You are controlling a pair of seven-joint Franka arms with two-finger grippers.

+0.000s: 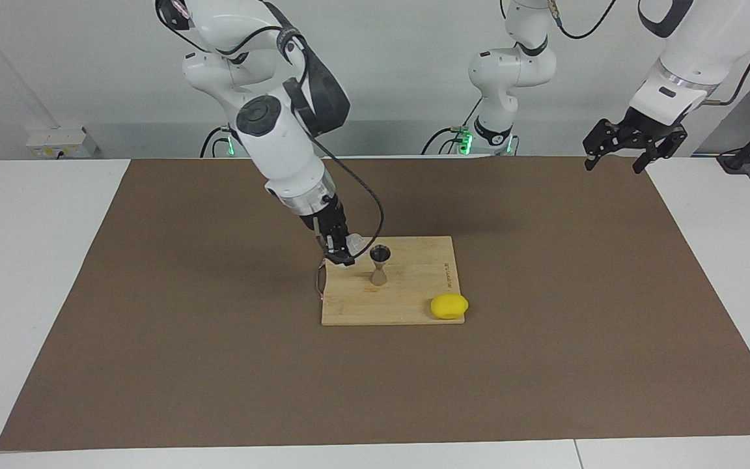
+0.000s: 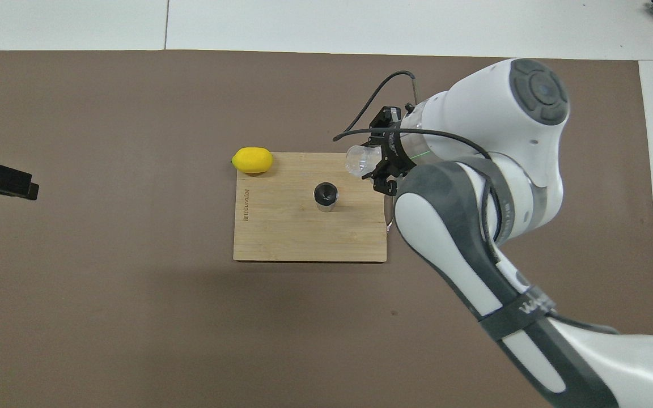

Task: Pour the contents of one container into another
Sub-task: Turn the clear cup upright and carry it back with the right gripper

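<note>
Right end effector [image 1: 342,251] grips the clear cup [image 1: 356,244], its fingers clamped on the small see-through cylinder above the edge of the bamboo cutting board [image 1: 414,306] toward the right arm's end of the worktop [image 1: 43,273]. Seen from overhead, the clear cup [image 2: 359,159] lies tipped on its side in that end effector [image 2: 382,164], its mouth pointing toward the metal jigger [image 2: 325,196]; whether anything remains inside the cup cannot be made out. Just beside the end effector, apart from the cup, the hourglass-shaped metal jigger [image 1: 379,265] stands upright near the middle of the cutting board [image 2: 281,232], its dark open top showing from above. A yellow lemon [image 1: 449,306] sits on the board's corner, well apart from the right end effector, toward the left arm's end; from overhead the lemon [image 2: 253,160] overhangs the board's edge. The board rests on a brown mat [image 1: 544,365] covering the worktop. Much of the right arm's forearm blocks the overhead view of the mat below it. Left end effector [image 1: 634,144] waits in the air over the mat's side edge near its own base, fingers spread apart and empty; overhead, only a dark tip of it [image 2: 6,180] shows, the rest cut off by the frame edge.
</note>
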